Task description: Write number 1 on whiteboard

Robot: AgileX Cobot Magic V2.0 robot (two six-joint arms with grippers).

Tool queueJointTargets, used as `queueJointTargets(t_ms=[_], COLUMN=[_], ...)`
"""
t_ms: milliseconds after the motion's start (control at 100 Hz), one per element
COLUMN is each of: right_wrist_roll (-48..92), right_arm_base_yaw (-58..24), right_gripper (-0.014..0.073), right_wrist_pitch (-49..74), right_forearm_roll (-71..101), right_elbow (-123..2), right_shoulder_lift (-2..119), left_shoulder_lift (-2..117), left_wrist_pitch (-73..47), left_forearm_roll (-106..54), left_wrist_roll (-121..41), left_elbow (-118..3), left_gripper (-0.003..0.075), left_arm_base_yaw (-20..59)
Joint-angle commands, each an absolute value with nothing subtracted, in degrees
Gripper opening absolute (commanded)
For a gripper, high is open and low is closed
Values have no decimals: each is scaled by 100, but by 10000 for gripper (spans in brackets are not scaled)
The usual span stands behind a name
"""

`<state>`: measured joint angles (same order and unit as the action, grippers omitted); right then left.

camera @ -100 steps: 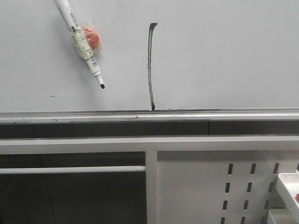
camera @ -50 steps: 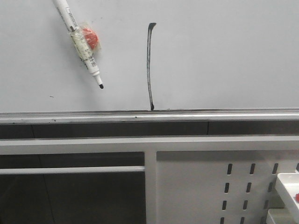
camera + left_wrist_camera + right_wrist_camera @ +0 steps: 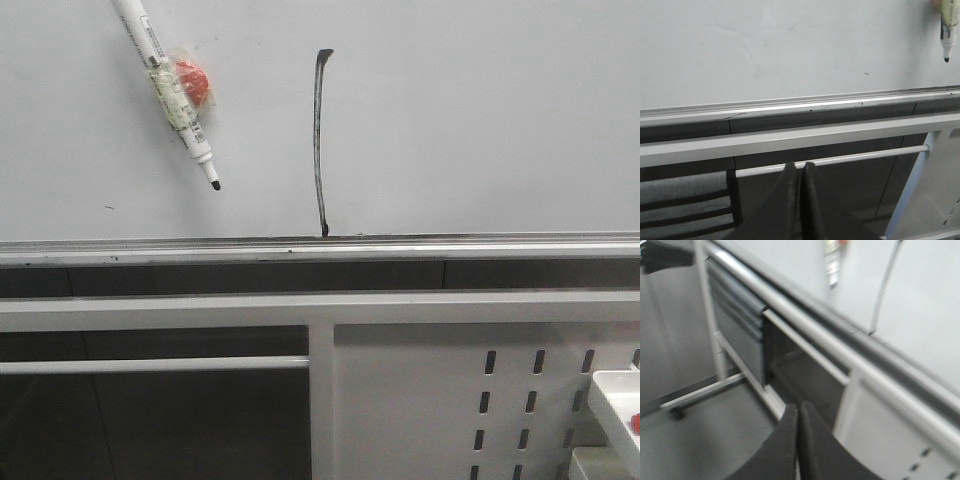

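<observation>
The whiteboard (image 3: 480, 120) fills the upper front view, with a silver rail (image 3: 320, 248) along its lower edge. On it stands the number 1 (image 3: 319, 140), a long thin black stroke with a small flag on top; it also shows as a blurred stroke (image 3: 883, 290) in the right wrist view. A white marker (image 3: 170, 95) with a red piece taped to it sits tilted against the board, tip down, left of the stroke; its tip (image 3: 947, 42) also appears in the left wrist view. My left gripper (image 3: 799, 167) and right gripper (image 3: 798, 407) are both shut on nothing, low, away from the board.
Below the rail runs a white metal frame with a horizontal bar (image 3: 150, 365) and an upright post (image 3: 322, 400). A white perforated panel with slots (image 3: 500, 400) is at lower right, with a white box edge (image 3: 618, 400) at the far right. A tiny dark speck (image 3: 109, 208) marks the board.
The marker has shifted slightly left in view along with the board. The rest of the scene has drifted a few pixels left; the stroke itself is unchanged.
</observation>
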<state>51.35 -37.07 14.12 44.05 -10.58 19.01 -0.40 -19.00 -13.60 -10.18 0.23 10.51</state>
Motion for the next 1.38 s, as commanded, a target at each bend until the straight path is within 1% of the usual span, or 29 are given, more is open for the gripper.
queueJointTargets(t_ms=[0,100,160,210,250,380,400,430,570,650,1370], right_wrist_roll=[4418,1861,282,-503,-840,-949,-949,-949,-949,-949,-949], right_arm_base_yaw=[-3658,-3490,-3302,-3089,-2871,-2092,-2021,-1871,-1444,-1273,-1178], right_gripper=[-50,-50,-50,-50,-50,-50,-50,-50,-50,-50,-50], right_wrist_pitch=[549,315,234,110,-53,-401,-262,278,1527,1782,1754], right_forearm_roll=[3637,1297,204,-402,-684,-740,-740,-752,-752,-768,-832], right_elbow=[-1182,-1031,-867,-651,-490,139,141,103,118,118,118], right_shoulder_lift=[2019,2019,2008,2000,1951,1540,1429,1264,321,-221,-174], left_shoulder_lift=[-160,-160,-160,-160,-160,-160,-160,-160,-160,-160,-150], left_wrist_pitch=[-1553,-1553,-1553,-1553,-1553,-1553,-1553,-1553,-1553,-1553,-1564], left_forearm_roll=[-1446,-1446,-1446,-1446,-1446,-1446,-1446,-1446,-1446,-1446,-1470], left_wrist_roll=[-960,-960,-960,-960,-960,-960,-960,-960,-960,-960,-960], left_elbow=[221,221,221,221,221,221,221,221,221,221,221], left_gripper=[-20,-20,-20,-20,-20,-20,-20,-20,-20,-20,-20], left_arm_base_yaw=[1022,1022,1022,1022,1022,1022,1022,1022,1022,1022,1032])
